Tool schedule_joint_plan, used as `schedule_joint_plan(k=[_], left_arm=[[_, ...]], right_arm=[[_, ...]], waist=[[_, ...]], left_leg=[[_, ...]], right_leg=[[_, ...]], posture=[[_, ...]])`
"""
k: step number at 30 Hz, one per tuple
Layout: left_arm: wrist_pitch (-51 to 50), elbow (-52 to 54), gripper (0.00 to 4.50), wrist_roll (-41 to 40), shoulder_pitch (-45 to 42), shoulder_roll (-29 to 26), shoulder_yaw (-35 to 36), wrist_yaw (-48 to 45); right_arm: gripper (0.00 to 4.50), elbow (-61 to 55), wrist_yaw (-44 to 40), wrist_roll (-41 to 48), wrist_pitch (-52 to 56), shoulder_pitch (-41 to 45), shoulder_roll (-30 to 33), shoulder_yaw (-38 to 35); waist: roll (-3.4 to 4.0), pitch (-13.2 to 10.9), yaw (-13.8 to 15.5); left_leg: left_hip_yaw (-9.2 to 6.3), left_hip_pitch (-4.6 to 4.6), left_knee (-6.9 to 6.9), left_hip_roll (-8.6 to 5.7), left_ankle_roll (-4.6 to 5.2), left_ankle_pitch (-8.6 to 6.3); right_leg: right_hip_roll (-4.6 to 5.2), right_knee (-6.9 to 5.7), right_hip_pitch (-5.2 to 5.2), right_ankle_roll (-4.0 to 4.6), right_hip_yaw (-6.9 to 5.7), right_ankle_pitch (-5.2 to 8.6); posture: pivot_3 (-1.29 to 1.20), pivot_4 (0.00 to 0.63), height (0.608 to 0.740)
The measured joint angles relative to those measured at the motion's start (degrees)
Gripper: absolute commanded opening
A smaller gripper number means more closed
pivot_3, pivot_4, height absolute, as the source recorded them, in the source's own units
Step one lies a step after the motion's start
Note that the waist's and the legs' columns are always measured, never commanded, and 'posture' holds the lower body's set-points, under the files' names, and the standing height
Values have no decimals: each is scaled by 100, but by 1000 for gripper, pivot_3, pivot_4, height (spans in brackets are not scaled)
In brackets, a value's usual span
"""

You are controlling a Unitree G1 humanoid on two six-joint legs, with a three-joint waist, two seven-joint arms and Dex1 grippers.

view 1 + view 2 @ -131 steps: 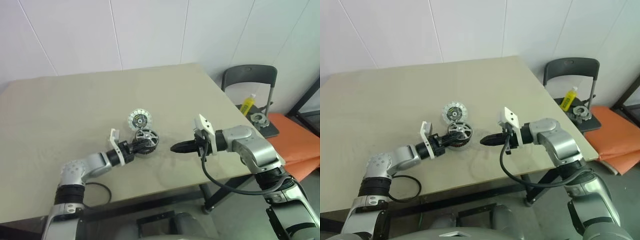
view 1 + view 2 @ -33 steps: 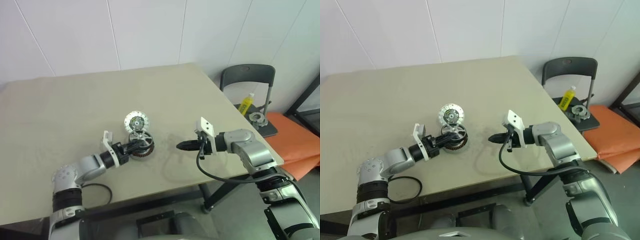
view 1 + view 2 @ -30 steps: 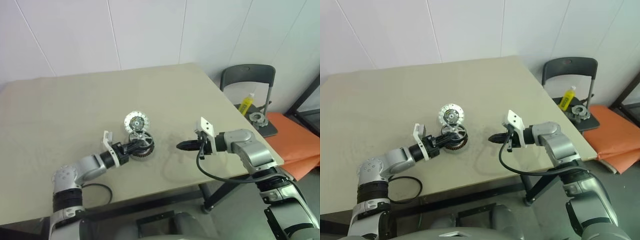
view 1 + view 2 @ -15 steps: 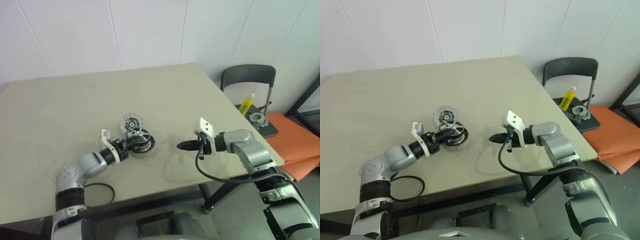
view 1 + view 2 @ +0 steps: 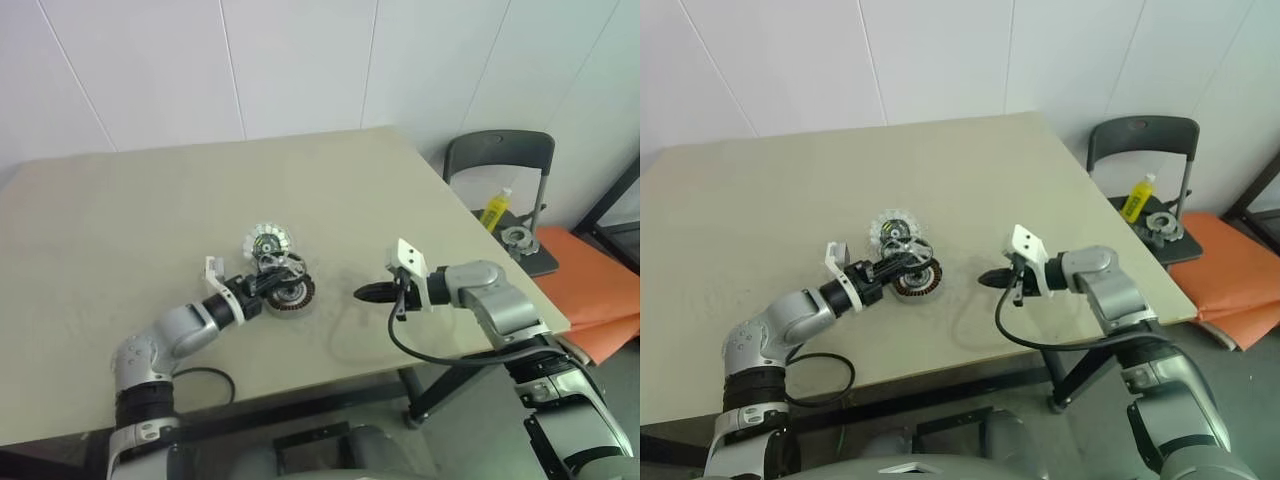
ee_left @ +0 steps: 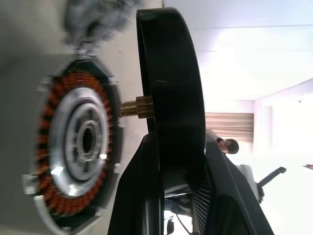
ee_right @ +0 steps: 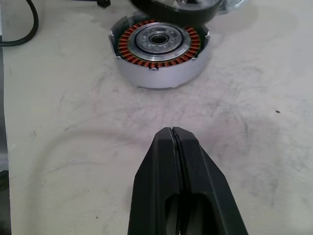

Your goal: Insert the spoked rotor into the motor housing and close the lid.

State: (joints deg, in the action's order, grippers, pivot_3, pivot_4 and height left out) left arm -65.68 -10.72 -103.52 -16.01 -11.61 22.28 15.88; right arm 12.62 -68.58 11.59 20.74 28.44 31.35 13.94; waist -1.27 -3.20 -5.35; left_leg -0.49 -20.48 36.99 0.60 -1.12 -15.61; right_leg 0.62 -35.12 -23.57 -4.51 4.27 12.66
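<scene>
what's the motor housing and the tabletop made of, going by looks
Motor housing: looks like metal. A pale matte silver shell, a ring of copper-orange windings that glint like bare wire, and a brighter polished silver centre.

Tabletop: matte beige, probably laminate or painted board; it shows dull grey scuffs and no grain.

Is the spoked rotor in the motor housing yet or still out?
Still out. The left gripper holds the spoked rotor clear of the motor housing, whose copper winding ring lies uncovered.
</scene>
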Motion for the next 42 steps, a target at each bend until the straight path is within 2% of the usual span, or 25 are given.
schedule_joint_plan(k=[5,13,32,42], left_arm=[[77,185,441,-341,156,-112,-195,69],[200,187,441,-344,354,-301,-427,-64],[210,-100,441,91,412,-405,-588,-805],[258,59,441,-100,448,-277,-702,-420]], right_arm=[[0,14,0,-19,-28,-6,-6,25],[0,17,0,-21,-36,-6,-8,25],[0,15,55,-20,-33,-57,-20,25],[0,15,71,-21,-34,-57,-23,25]], waist=[[0,0,-5],[0,0,-1],[0,0,-14],[0,0,-7]], left_leg=[[-1,2,0,0,0,0],[-1,0,2,-2,0,0],[-1,2,0,-2,0,0],[-2,1,0,-2,0,0]], right_leg=[[0,0,1,0,0,0],[1,2,1,0,0,0],[1,3,0,0,0,1],[1,3,0,0,0,1]], posture=[[0,0,740],[0,0,740],[0,0,740],[0,0,740]])
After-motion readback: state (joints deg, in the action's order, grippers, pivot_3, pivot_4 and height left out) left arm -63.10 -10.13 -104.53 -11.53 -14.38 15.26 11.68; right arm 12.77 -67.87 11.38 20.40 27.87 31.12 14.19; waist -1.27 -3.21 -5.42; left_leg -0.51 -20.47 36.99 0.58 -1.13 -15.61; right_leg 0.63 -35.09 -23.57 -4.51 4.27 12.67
